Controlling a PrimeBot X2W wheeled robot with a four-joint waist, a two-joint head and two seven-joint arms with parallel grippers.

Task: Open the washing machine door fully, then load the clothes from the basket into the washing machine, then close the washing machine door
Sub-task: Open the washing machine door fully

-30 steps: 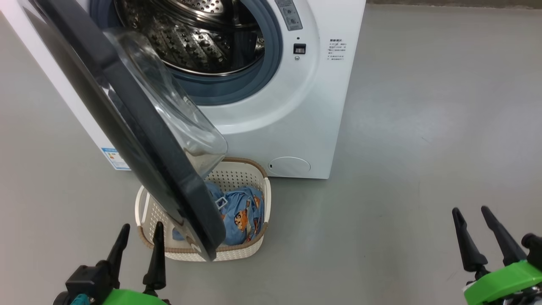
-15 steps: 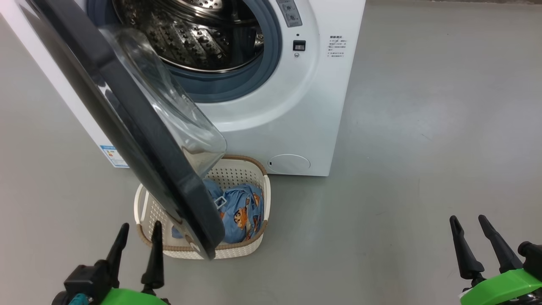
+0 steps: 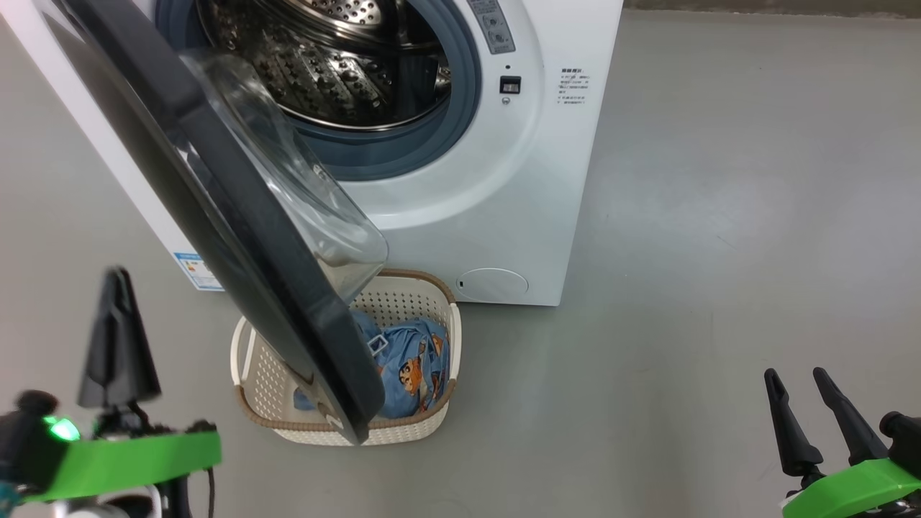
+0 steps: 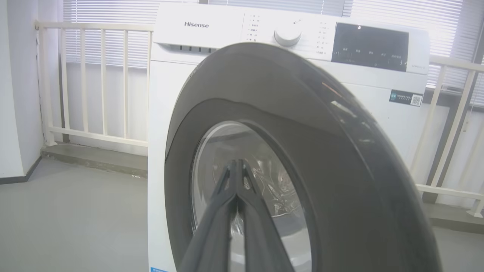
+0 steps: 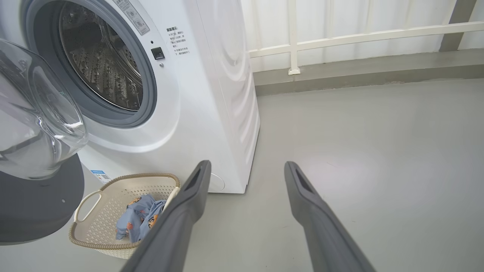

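Washing machine door (image 3: 295, 316) is hanging about half open, its lower edge out over the basket (image 3: 410, 428) from the head view. The blue cartoon-print clothes (image 3: 414, 363) sit in that basket, on the floor (image 3: 719, 216) right in front of the washing machine (image 3: 496, 208). Left gripper (image 4: 236, 163) is pinched closed on nothing, pointing at the door's outer face. Right gripper (image 3: 796, 374) is spread apart, well off to the side.

Left gripper (image 3: 115, 277), fingers pressed together (one dark wedge), stands left of the washing machine door (image 3: 223, 216), aimed at its outer face. Right gripper (image 3: 796, 373) sits well right of that door, fingers parted.
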